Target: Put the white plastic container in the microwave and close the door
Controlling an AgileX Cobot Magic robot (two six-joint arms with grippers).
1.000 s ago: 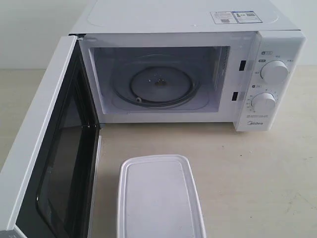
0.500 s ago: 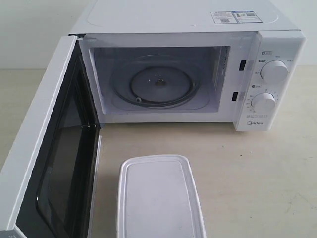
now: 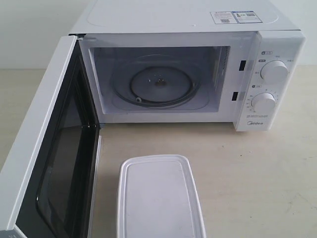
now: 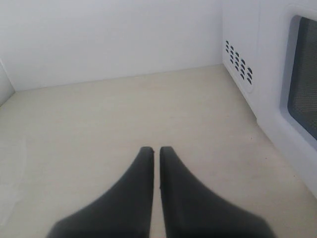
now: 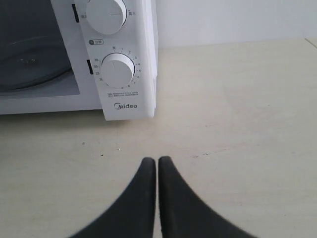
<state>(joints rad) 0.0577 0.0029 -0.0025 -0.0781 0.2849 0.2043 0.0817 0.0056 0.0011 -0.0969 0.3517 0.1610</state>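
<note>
The white plastic container (image 3: 159, 198) lies lidded on the table in front of the microwave (image 3: 198, 25), near the front edge of the exterior view. The microwave's cavity shows a glass turntable (image 3: 157, 84). Its door (image 3: 47, 153) stands swung wide open to the left, dark inner face toward the container. Neither gripper appears in the exterior view. My left gripper (image 4: 156, 150) is shut and empty above bare table, beside the door's outer face (image 4: 302, 94). My right gripper (image 5: 157, 160) is shut and empty, in front of the microwave's knob panel (image 5: 118, 69).
The microwave has two round knobs (image 3: 273, 72) on its right panel and stickers (image 3: 235, 17) on top. A white wall (image 4: 109, 39) backs the beige table (image 3: 257, 173). Table surface shows right of the container.
</note>
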